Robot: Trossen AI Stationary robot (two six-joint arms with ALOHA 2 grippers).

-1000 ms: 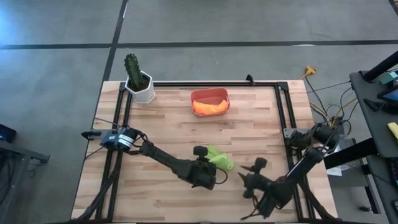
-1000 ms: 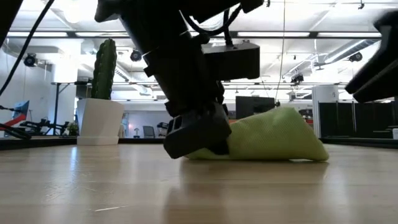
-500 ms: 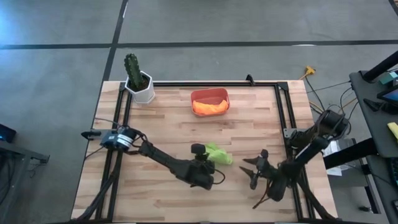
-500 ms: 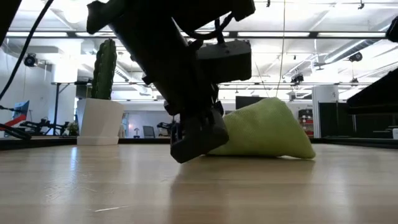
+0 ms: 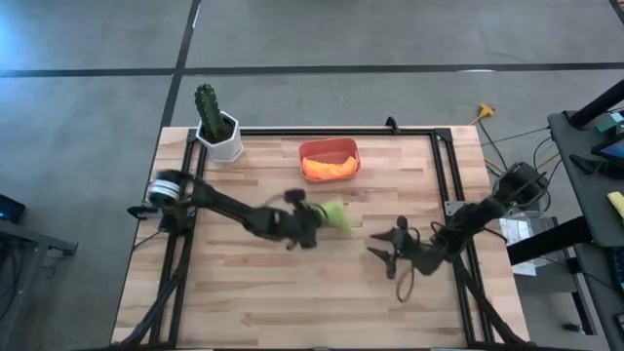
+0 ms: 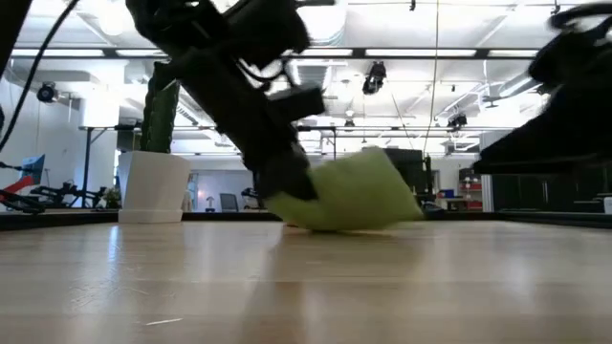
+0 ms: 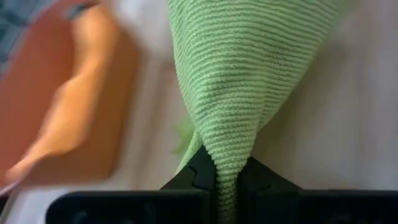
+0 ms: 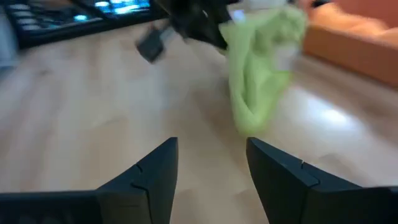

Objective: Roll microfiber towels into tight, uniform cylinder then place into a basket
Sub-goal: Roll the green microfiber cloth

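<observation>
The lime green microfiber towel [image 5: 334,216], bunched into a loose wad, is at mid-table with my left gripper [image 5: 314,221] shut on it. The same towel [image 8: 261,68] shows in the right wrist view, sagging below that gripper. The salmon-red basket [image 5: 304,151] stands toward the far edge, and the orange towel [image 5: 330,168] lies inside it. My right gripper [image 5: 382,252] stands open to the right of the green towel, nothing between its fingers. My left gripper pinches a narrow bunched end of the green towel [image 7: 227,148] between its two fingers, several layers gathered together. The fingers slant down from the table's left. The towel widens beyond the fingertips and sags; whether its underside [image 6: 344,225] touches the table, I cannot tell.
A white pot with a green cactus [image 5: 219,127] stands at the far left corner. A black frame rail [image 5: 331,131] runs along the far edge behind the basket. Bare wood [image 5: 244,292] lies toward the near edge.
My left gripper has swung toward the far edge and the basket, taking the green towel along by its pinched end; the towel now sits closer to the basket. My right gripper has gone toward the far edge and a little left, turning as it went.
</observation>
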